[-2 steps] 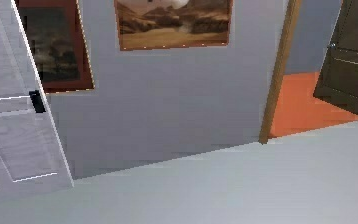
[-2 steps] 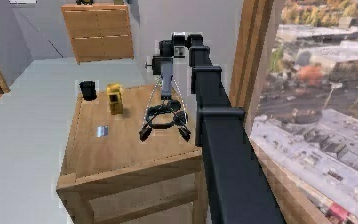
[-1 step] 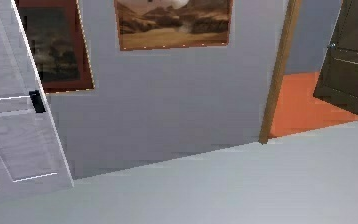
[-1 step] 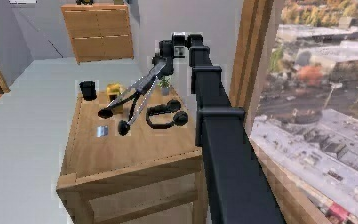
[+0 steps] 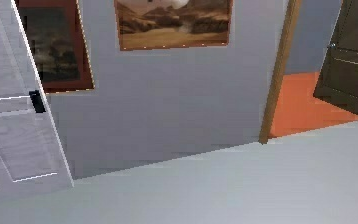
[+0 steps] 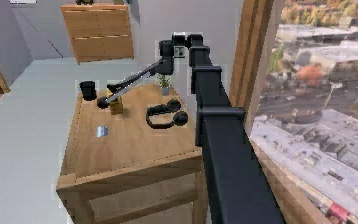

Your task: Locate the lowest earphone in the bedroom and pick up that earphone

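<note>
In the arm side view you have a wooden counter (image 6: 137,150) before you. The dark arm (image 6: 222,130) rises along its right edge, beside a window (image 6: 317,100) that looks out over a city. From the arm's far end the two thin fingers (image 6: 135,80) slant down and to the left across the counter top. Their tips end at a small yellowish thing (image 6: 115,101) toward the back left of the top. You cannot tell whether they touch that thing or only pass in front of it. You also cannot tell how the fingers are set or whether they hold anything, since things stand on the counter right behind them.

The earphone (image 6: 167,117), a black arched shape with two round ends, lies flat on the counter top between the fingers and the arm. In this view it sits to the right of the fingertips and lower, near them but apart.

Just beyond it stands a small potted plant (image 6: 165,84). A dark cup (image 6: 87,90) stands at the far left corner, and a small pale thing (image 6: 102,131) lies nearer the front. A wooden dresser (image 6: 100,35) stands farther out by the wall.

In the forward view you face a grey wall with a framed painting (image 5: 172,25) and a second painting (image 5: 57,45). A white door (image 5: 17,120) is on the left. On the right a wood-framed doorway (image 5: 277,80) opens onto an orange floor (image 5: 302,105) and a dark door (image 5: 349,65).
</note>
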Tool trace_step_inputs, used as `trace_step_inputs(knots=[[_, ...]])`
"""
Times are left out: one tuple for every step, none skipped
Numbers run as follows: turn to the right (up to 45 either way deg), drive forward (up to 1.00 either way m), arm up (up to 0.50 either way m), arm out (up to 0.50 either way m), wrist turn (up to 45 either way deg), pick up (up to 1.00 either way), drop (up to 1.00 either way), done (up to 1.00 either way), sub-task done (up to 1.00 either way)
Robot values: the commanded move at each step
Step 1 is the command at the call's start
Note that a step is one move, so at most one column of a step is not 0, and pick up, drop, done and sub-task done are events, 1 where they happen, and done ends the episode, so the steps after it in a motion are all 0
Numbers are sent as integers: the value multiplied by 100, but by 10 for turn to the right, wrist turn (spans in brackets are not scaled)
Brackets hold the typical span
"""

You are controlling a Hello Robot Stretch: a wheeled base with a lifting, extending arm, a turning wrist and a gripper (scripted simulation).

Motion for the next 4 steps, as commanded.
trace_step_inputs(knots=[[0, 0, 0, 0, 450, 0, 0, 0, 0], [0, 0, 0, 0, 300, 0, 0, 0, 0], [0, 0, -26, 0, 0, 0, 0, 0, 0], [0, 0, 0, 0, 0, 100, 0, 0, 0]])
